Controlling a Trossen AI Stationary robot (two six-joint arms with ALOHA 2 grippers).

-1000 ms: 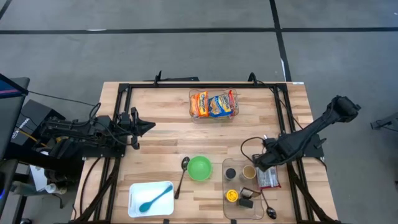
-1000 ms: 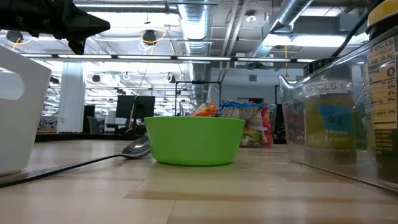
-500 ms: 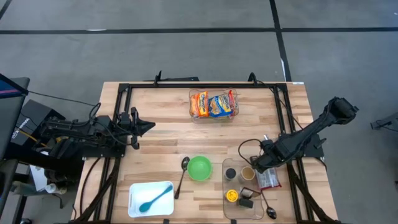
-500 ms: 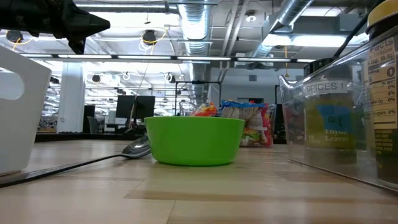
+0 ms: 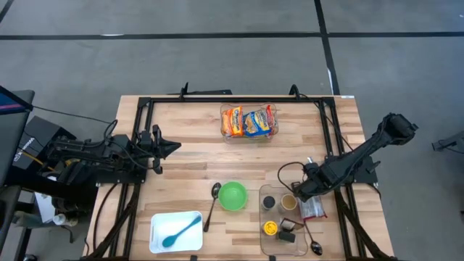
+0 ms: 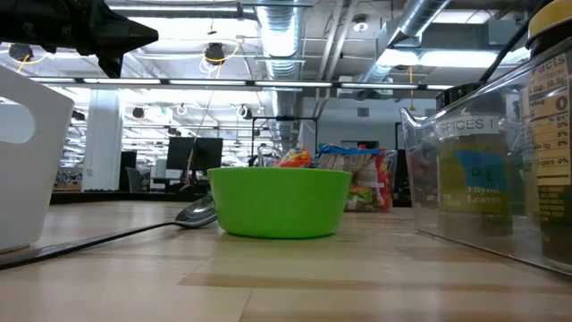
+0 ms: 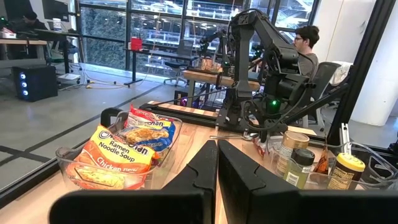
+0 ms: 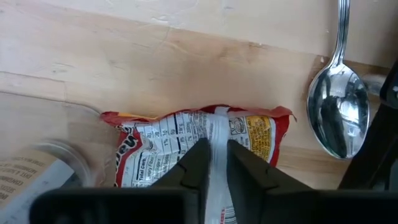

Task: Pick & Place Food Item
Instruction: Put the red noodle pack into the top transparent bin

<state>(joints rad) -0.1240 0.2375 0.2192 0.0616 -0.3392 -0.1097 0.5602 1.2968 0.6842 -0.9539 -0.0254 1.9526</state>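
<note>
Red-and-white packet pinched between the fingers of the right gripper, along the raised centre seam; lying flat on the wooden table, not yet lifted. From above, same packet just beside the clear spice tray, on its outer side, with the right gripper over its upper end.

Procedure for the grip in hand, as judged from these views:
- Confirm a firm bite on the seam before any lift. Thin film likely to slip if only the fold's edge is caught.
- Lift straight up. Avoid dragging sideways toward the metal spoon, just beyond the packet, or toward the clear jar close on the other side of the fingers.
- Keep the packet hanging freely; expect sag and swing from a soft bag, so move slowly.
- Clear the tray wall before any travel across the table.

Farther from the right gripper: green bowl past the tray, then a second spoon beside it, then a white tray with a blue spoon. Far across the table, a clear bin of noodle packets.

Left gripper parked well away at the opposite side, fingers fully closed on nothing, waiting.
</note>
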